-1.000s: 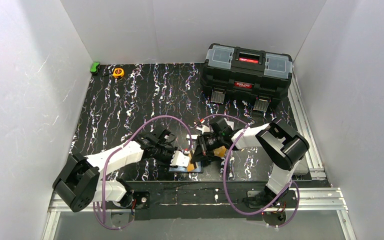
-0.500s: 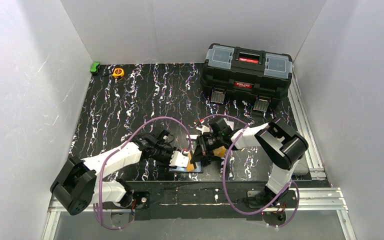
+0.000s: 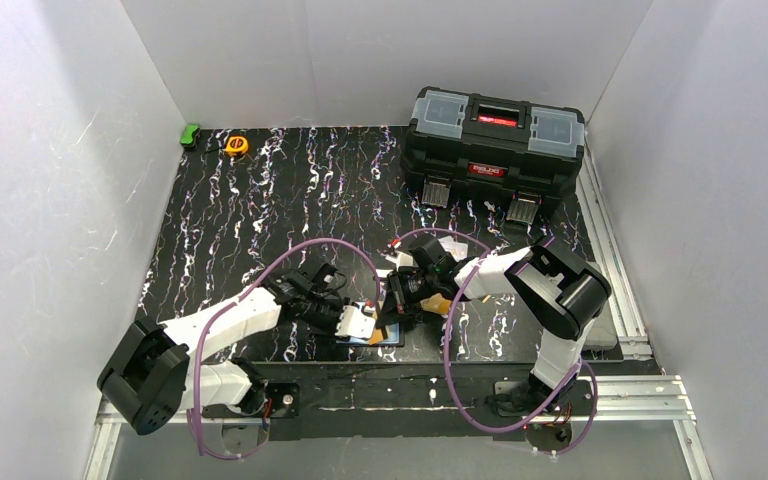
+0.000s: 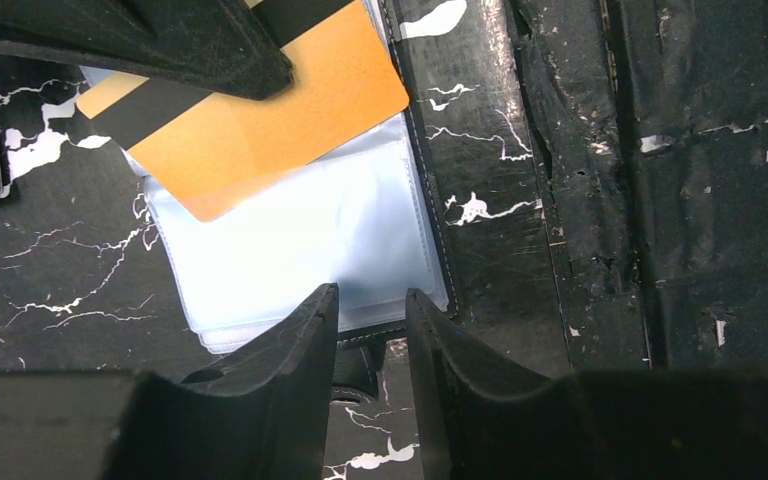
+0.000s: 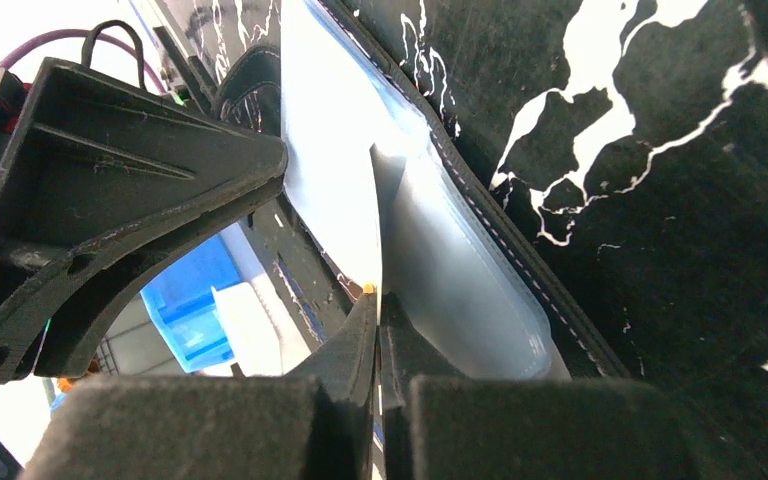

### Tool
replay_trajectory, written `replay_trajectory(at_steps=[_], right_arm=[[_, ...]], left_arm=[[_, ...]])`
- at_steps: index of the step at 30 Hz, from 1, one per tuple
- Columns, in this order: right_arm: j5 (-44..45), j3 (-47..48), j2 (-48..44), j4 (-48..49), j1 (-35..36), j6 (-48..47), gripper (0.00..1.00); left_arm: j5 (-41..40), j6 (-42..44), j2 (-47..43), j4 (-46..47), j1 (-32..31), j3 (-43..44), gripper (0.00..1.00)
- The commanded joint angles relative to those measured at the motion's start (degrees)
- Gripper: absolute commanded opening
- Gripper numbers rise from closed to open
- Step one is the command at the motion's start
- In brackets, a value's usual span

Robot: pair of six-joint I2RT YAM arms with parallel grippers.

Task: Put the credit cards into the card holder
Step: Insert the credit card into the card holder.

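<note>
By the table's near edge, an orange card (image 4: 280, 110) was held pinched in the right fingers (image 5: 345, 350) over the open card holder (image 4: 300, 240), whose edge was straddled by the narrowly parted left fingers (image 4: 290, 350), grip untellable; sliding it into a sleeve seemingly remained.

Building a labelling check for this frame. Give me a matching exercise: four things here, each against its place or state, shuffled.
Things:
1. orange card
2. card holder
3. toolbox
4. tape measure

Place or state:
a. far left corner of the table
b. lying open, clear sleeves up, at the near edge
c. pinched in the jaws of the right gripper
d. back right of the table

Pairs: 1-c, 2-b, 3-d, 4-a
</note>
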Motion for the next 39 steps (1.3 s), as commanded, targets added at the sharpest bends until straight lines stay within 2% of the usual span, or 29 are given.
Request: replay_trajectory(at_steps=[1, 15, 21, 25, 35, 39], right_arm=[[5.13, -0.25, -0.86, -0.93, 0.3, -0.77, 0.03], [11.03, -1.62, -1.78, -1.04, 1.2, 2.21, 0.16], [12.66, 1.33, -1.22, -5.23, 3.36, 1.01, 0.27], [13.84, 3.7, -1.06, -10.18, 5.12, -1.41, 0.29], [17.17, 5.15, -1.34, -17.09, 6.41, -3.77, 0.28], [19.21, 4.23, -1.87, -15.2, 6.49, -2.9, 0.16]], left_arm=[[1.44, 1.33, -0.35, -2.22, -0.2, -0.94, 0.3], [4.03, 2.39, -0.08, -2.87, -0.2, -1.11, 0.27], [4.22, 2.18, -0.6, -2.74, -0.19, -1.52, 0.25], [4.08, 2.04, -0.7, -2.6, -0.2, -1.5, 0.25], [4.83, 1.42, -0.49, -2.07, -0.2, -1.35, 0.23], [4.88, 1.36, -0.61, -2.06, -0.15, -1.41, 0.23]])
